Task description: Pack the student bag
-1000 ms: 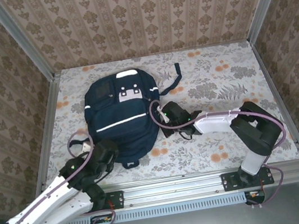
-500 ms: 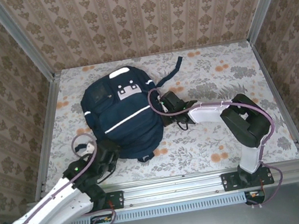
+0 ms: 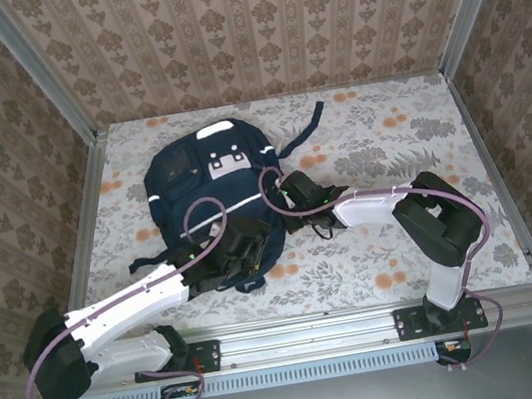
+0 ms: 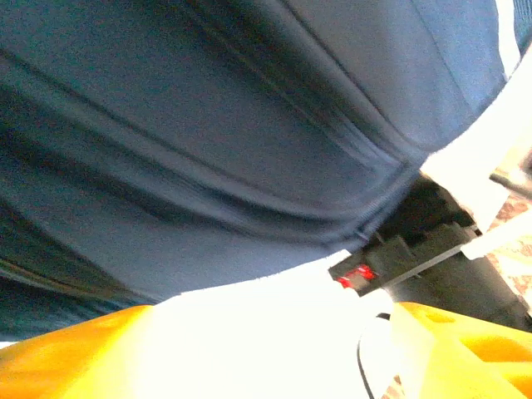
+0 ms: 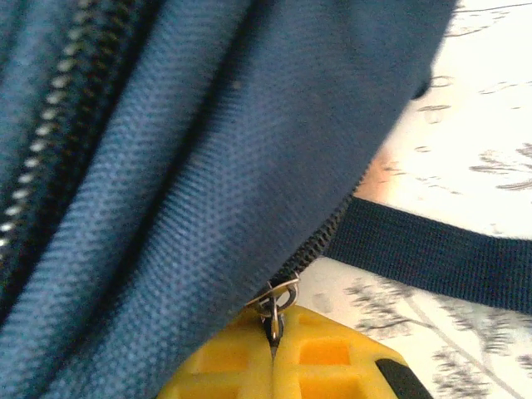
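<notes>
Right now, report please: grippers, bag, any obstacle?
Right gripper shut on zipper pull. Left gripper open at near end of bag. Loose strap beside zipper pull.

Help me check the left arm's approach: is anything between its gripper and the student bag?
Nothing visible. The left gripper, jaws apart, is at the near edge of the student bag, navy fabric straight ahead. The right gripper is shut on the zipper pull at its right side.
</notes>
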